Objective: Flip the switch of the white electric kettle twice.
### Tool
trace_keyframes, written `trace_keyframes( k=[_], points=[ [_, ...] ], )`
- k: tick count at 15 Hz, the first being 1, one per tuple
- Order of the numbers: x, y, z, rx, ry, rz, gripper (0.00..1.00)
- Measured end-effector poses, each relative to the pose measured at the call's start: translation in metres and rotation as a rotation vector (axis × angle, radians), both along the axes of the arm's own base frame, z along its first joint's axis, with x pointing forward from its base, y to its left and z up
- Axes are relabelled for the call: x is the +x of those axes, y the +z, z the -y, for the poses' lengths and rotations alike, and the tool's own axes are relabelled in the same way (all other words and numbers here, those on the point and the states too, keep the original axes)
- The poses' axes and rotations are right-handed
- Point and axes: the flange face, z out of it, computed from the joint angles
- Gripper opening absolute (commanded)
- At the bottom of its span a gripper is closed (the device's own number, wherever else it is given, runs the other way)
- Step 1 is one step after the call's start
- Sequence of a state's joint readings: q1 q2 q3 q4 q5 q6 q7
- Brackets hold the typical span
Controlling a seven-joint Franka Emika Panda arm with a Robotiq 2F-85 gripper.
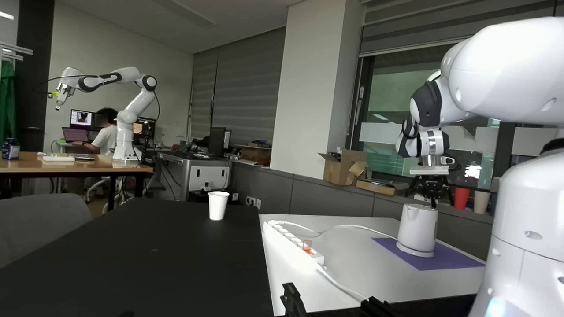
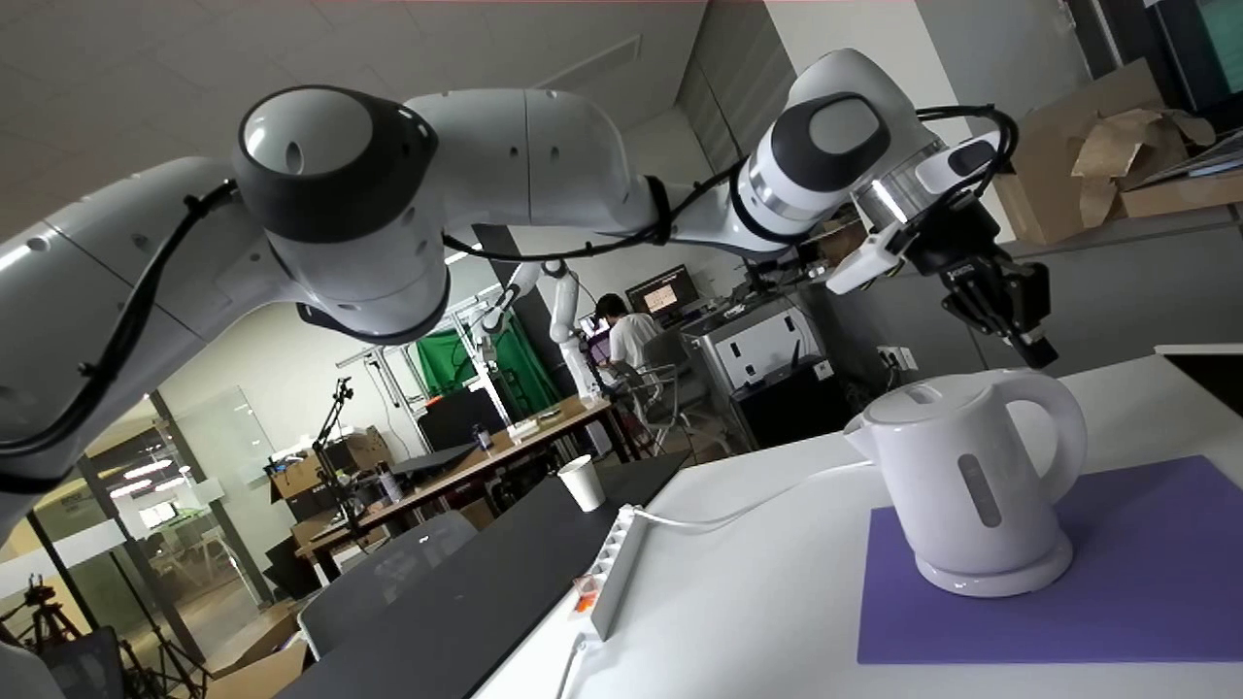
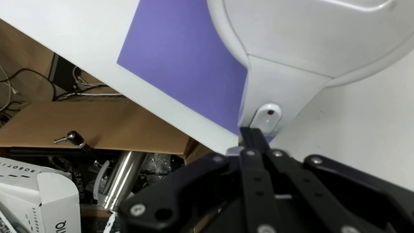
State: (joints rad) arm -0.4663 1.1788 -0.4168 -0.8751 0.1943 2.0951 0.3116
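The black table (image 1: 150,251) and the white table (image 2: 762,592) stand side by side, with my arm (image 2: 573,160) stretched out above the white one. Past the table edge, an open cardboard box (image 3: 97,126) turns up in my wrist view. A purple sheet (image 2: 1146,612) lies on the white table, and the white electric kettle (image 2: 952,456) stands upright on it in both exterior views. An exterior view gives me the whole curve of the loop handle (image 2: 1070,437); the wrist view shows just the handle's top from above. My gripper (image 3: 252,132) is closed, its fingertips (image 3: 246,136) together and pointing down near that handle; whether they touch it I can't tell from any view. Both exterior views also have the power strip (image 1: 291,240) lying on the white table and a white paper cup (image 1: 217,205) standing on the black one. Smallest is the switch (image 3: 266,121), a pale oval with a dark red dot (image 3: 270,112) on the handle's top, which I make out only in the wrist view, just beside the fingertips.
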Motion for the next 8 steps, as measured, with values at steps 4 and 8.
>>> trace_keyframes(
  k=[4,8],
  points=[
    [-0.0004,-0.0027,0.0012,-0.007,0.002,0.001,0.00],
    [0.0001,-0.0026,0.0007,-0.008,0.003,0.001,0.00]
  ],
)
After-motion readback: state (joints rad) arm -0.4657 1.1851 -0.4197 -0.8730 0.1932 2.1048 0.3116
